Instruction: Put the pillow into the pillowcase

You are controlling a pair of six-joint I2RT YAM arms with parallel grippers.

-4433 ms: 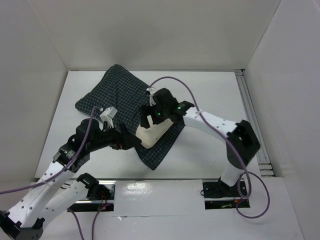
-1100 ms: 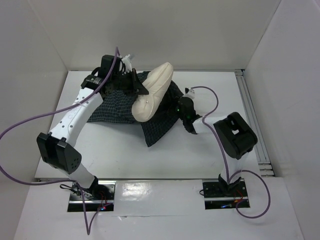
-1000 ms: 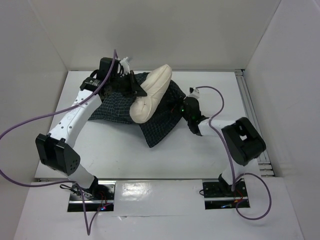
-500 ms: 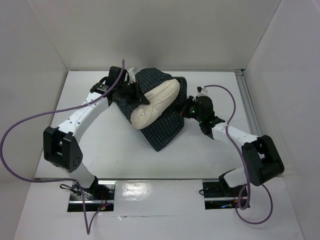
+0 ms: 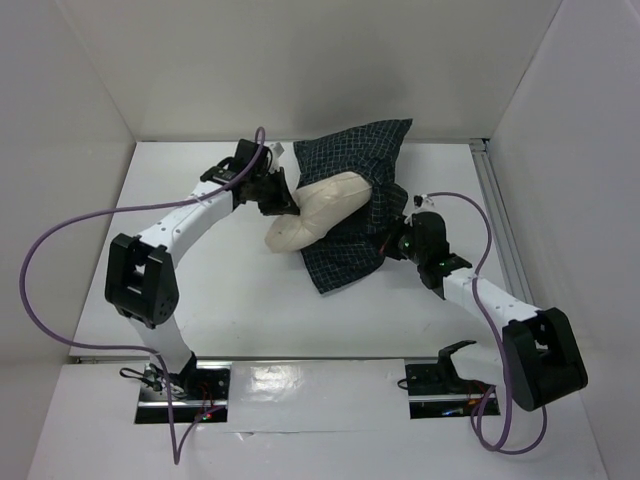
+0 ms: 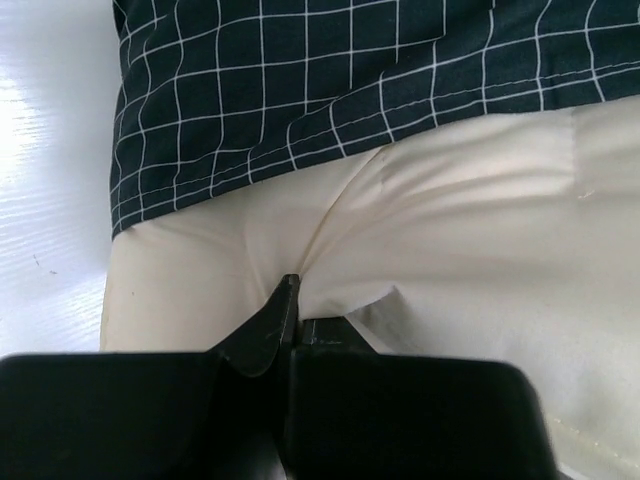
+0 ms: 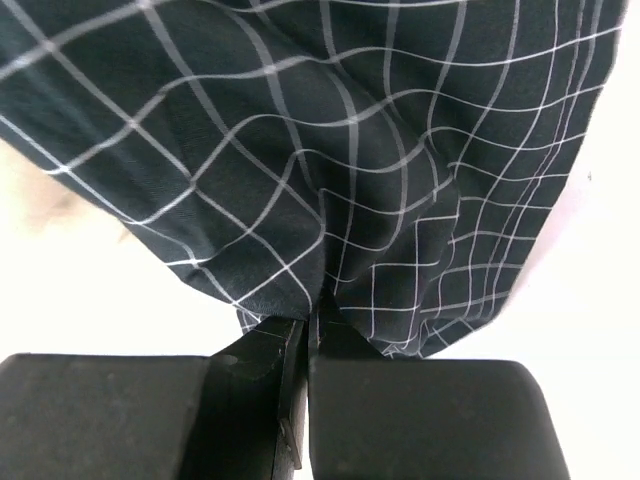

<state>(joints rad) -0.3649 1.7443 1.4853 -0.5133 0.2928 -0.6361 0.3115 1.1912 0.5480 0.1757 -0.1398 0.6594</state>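
The cream pillow (image 5: 322, 206) lies slantwise at the middle back of the table, its far end inside the dark checked pillowcase (image 5: 358, 160), its near-left end bare. The pillowcase spreads under it and hangs lifted at the back. My left gripper (image 5: 283, 196) is shut on a fold of the pillow (image 6: 420, 230) at its left side, with the pillowcase (image 6: 320, 90) just beyond. My right gripper (image 5: 389, 243) is shut on the pillowcase edge (image 7: 330, 180) at the pillow's right side.
White walls close in the table (image 5: 200, 290) at the left, back and right. A metal rail (image 5: 497, 200) runs along the right edge. Purple cables (image 5: 60, 240) loop from both arms over the table.
My left arm has swung toward the right and back. The pillowcase has been drawn up and further over the pillow's far end. My right arm has drawn back toward the right side.
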